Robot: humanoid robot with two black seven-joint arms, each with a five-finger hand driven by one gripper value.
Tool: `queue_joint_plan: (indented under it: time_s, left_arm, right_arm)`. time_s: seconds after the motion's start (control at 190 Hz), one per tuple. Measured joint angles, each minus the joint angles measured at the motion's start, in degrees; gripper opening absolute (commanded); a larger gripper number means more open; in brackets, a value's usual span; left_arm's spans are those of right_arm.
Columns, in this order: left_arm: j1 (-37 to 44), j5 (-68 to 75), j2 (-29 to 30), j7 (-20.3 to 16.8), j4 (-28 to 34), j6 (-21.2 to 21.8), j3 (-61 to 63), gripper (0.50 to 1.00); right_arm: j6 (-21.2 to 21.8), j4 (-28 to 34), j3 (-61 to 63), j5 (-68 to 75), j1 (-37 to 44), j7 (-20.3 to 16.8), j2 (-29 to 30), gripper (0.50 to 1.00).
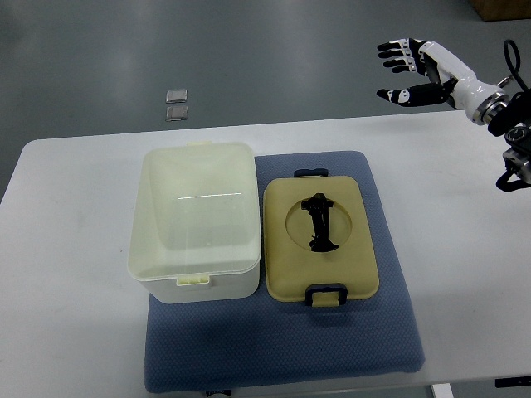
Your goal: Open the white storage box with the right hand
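Desk (75, 274) was white and filled most of the frame. A blue mat (390, 332) lay on it, reaching from close to the far edge to the near edge, probably there to stop things sliding.

White storage box (192, 220) sat on the mat's left part, overhanging onto bare desk on its left. It was already open, with an empty interior showing. Long axis ran from near edge to far edge. Latch tabs sat on the near and far short walls, so the box faced squarely toward the robot's side.

Beige lid (319, 240) lay flat on the mat, just right of the box and about touching it, same long-axis direction, black clips at the near and far ends. A black handle (320, 222) sat folded in its round recess. Placement reads like it was lifted straight off and set beside the box; judging from that, the opening step looked done.

Right hand (412, 72) was beyond the desk's far right corner, well apart from box and lid, raised, partly open, holding nothing. Looked clear, but still moving.

Two small clear squares (176, 104) lay on the floor past the far edge.
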Motion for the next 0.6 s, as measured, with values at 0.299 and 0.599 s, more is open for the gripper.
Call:
queue_joint_plan:
  time_s: [0.299, 0.599]
  left_arm:
    - [0.0, 0.0, 0.0, 0.0, 0.0, 0.0, 0.0, 1.0]
    - [0.0, 0.0, 0.0, 0.0, 0.0, 0.0, 0.0, 1.0]
  right_arm:
    - [-5.3, 0.1, 0.1, 18.4, -1.4, -9.7, 3.5, 0.827]
    - [-5.9, 0.0, 0.2, 23.3, -3.1, -9.6, 5.5, 0.928]
